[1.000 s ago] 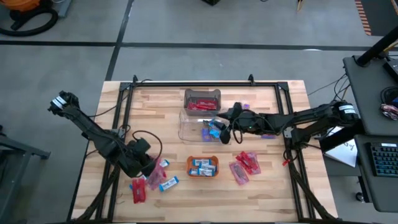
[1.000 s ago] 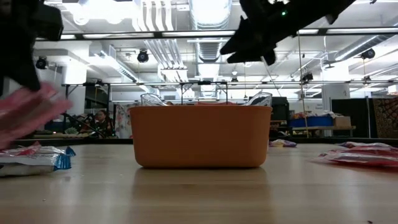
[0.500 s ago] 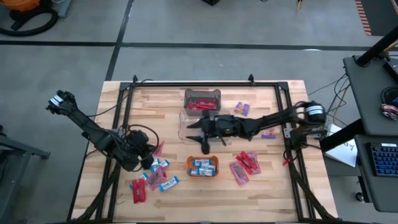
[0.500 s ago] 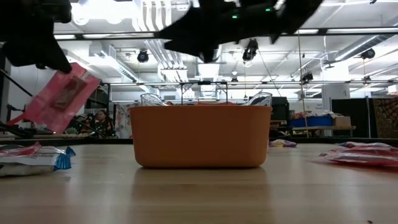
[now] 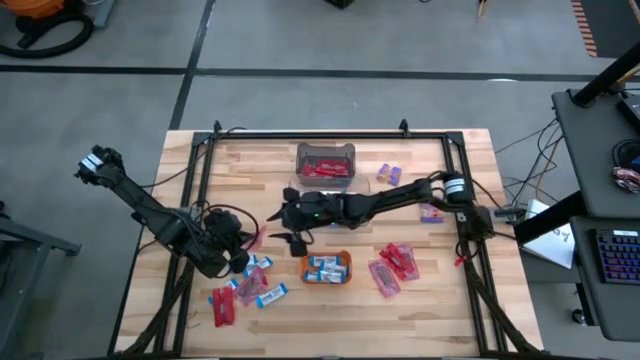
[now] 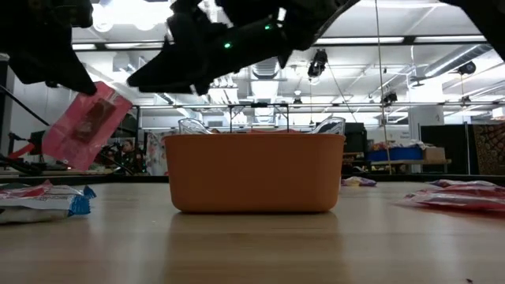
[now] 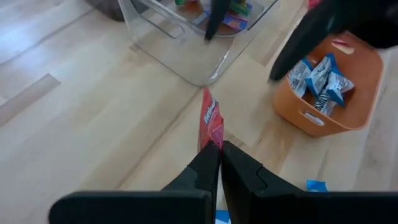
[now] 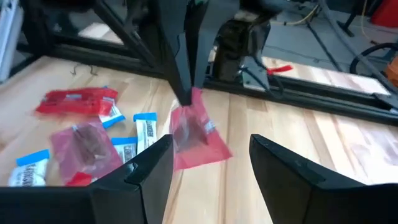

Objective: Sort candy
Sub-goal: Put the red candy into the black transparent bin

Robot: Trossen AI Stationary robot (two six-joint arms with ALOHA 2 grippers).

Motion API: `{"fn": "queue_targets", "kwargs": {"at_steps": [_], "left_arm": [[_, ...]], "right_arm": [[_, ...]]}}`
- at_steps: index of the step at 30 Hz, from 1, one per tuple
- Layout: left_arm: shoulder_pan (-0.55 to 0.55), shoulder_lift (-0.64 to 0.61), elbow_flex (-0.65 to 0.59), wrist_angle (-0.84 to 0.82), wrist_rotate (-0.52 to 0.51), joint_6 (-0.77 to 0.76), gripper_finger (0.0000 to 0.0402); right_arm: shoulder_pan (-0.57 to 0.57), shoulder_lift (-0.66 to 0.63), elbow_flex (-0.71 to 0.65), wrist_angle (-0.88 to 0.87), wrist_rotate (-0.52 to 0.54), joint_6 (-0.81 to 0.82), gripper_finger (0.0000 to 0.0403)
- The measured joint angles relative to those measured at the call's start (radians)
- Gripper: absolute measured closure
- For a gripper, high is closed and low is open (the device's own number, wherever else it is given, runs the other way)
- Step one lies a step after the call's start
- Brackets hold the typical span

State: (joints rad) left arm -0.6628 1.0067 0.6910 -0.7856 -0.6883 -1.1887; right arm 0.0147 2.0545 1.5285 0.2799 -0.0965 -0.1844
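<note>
Red candy packet [image 7: 211, 123] hangs pinched in the left claw [image 7: 219, 151], lifted off the wooden tabletop [image 5: 430, 290] just beside the clear bin [image 7: 186, 43]. Facing it, the right claw [image 8: 208, 158] hovers with its fingers spread apart and nothing between them, close to the packet. More candy lies loose on the tabletop [image 5: 245, 290], and blue-and-white bars [image 5: 327, 266] fill the orange tray [image 6: 254, 173].
</note>
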Motion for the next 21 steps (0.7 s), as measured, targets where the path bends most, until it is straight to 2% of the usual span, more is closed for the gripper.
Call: {"fn": "queue_targets", "kwargs": {"at_steps": [6, 13, 17, 21], "left_arm": [[0.0, 0.0, 0.0, 0.008, -0.012, 0.002, 0.0402], [0.004, 0.0, 0.0, 0.035, -0.03, 0.03, 0.0401], [0.006, 0.001, 0.0, 0.043, -0.034, 0.033, 0.0402], [0.006, 0.0, 0.0, 0.043, -0.046, 0.036, 0.0402]], "right_arm": [[-0.002, 0.092, 0.114, -0.045, -0.019, -0.052, 0.0199], [-0.002, 0.15, 0.18, -0.07, -0.044, -0.071, 0.0204], [-0.002, 0.155, 0.187, -0.066, -0.047, -0.089, 0.0244], [-0.004, 0.152, 0.187, -0.066, -0.08, -0.09, 0.032]]}}
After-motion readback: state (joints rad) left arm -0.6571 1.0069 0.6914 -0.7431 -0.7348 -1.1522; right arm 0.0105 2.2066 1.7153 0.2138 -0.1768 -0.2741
